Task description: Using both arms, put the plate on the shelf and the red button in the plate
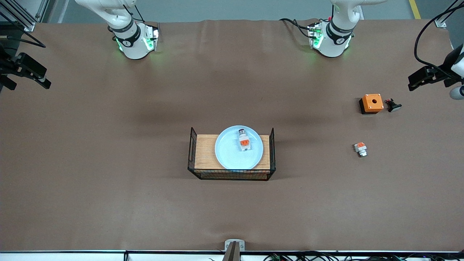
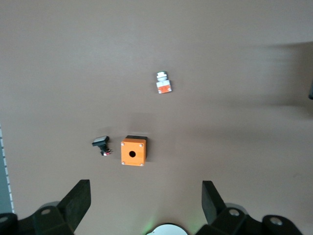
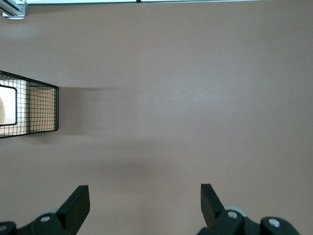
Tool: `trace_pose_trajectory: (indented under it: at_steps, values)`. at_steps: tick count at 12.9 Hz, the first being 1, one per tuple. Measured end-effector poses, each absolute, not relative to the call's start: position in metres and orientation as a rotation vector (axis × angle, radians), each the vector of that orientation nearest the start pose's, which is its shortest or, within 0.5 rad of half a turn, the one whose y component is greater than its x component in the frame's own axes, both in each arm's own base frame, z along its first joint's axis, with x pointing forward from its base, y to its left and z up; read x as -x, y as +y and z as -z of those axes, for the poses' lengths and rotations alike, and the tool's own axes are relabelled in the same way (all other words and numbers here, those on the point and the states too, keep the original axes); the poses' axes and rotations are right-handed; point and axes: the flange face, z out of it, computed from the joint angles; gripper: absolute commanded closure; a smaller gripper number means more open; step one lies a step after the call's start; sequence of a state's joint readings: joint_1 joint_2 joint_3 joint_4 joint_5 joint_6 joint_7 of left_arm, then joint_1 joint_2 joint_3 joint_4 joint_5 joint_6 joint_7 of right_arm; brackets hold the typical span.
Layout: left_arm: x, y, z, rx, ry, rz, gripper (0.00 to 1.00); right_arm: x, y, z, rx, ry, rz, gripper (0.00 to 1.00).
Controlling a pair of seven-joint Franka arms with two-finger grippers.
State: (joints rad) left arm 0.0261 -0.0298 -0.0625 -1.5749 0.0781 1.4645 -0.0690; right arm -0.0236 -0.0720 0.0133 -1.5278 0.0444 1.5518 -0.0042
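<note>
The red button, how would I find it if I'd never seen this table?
Look for the wire-sided wooden tray in the middle of the table. A pale blue plate sits on it, and the red button lies on that plate. Its shorter white-and-orange lookalike lies on the bare table near the orange box.

Looks like a robotics lab: two arm bases bolted to a brown-covered table, aluminium framing, loose cables everywhere.

Pale-blue plate, white-and-orange red button — black mesh tray, orange box.
</note>
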Motion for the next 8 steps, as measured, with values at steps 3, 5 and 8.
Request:
trace_pose_trajectory:
  at_steps: [3, 5, 8]
  values:
    - [-0.5341, -0.0191, -0.6266, 3.106, -0.047, -0.118, 0.00, -0.5328, -0.0065, -0.6774, 3.094, 0.021, 0.138, 0.00]
    - [-0.5332, -0.0193, -0.6286, 3.107, -0.046, -0.111, 0.00, -0.5329, -0.0086, -0.6774, 3.094, 0.024, 0.138, 0.00]
    - [-0.5314, -0.0254, -0.6314, 3.107, -0.029, -0.102, 0.00, -0.5374, -0.0070, -0.6744, 3.095, 0.019, 0.125, 0.00]
